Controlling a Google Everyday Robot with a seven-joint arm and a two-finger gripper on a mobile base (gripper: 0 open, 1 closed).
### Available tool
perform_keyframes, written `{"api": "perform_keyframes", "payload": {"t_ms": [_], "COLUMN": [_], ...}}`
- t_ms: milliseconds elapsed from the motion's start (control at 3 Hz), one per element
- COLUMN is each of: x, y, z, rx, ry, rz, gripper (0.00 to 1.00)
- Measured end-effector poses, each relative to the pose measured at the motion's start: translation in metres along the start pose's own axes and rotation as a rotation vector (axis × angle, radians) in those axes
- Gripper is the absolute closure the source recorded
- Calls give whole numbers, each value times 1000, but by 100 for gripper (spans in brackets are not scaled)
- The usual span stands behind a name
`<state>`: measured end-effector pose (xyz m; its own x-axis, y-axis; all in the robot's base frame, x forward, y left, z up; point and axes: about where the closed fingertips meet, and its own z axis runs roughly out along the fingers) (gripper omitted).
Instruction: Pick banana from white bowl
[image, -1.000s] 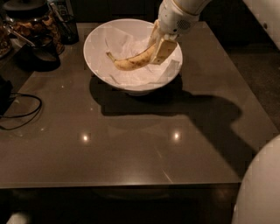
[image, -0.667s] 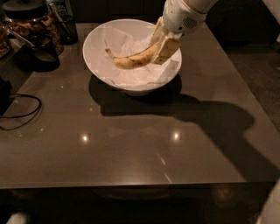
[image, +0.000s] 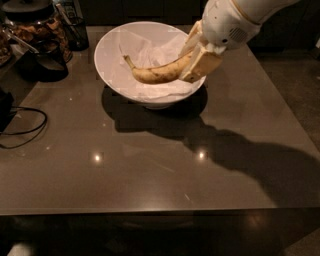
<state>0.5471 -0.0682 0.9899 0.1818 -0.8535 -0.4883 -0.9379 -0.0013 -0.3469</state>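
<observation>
The white bowl (image: 115, 75) stands at the back middle of the dark table, with white paper inside it. The banana (image: 155, 72), yellow with brown speckles, is held up over the bowl with its stem end pointing left. My gripper (image: 192, 62) reaches down from the upper right over the bowl's right rim. Its tan fingers (image: 202, 65) are shut on the banana's right end.
A dark glass jar (image: 35, 30) with brown contents and a dark pot (image: 42, 65) stand at the back left. A black cable (image: 20, 127) loops on the table's left side. The table's front edge (image: 150, 212) runs across the lower frame.
The banana's stem end now is higher over the bowl. The gripper keeps its hold on the right end, and the arm has drawn up and to the right.
</observation>
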Motion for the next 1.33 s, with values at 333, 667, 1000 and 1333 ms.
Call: {"api": "perform_keyframes", "payload": {"t_ms": [333,667,1000,1333], "x": [3,-5,-14,-23], "y": [9,23,50,88], "z": [4,-9,-26,-40], "rx": [-14,-18,-11,-6], "ry": [9,3,-9,-16], "rz": [5,18,55,94], "gripper": [100,100,100,100]}}
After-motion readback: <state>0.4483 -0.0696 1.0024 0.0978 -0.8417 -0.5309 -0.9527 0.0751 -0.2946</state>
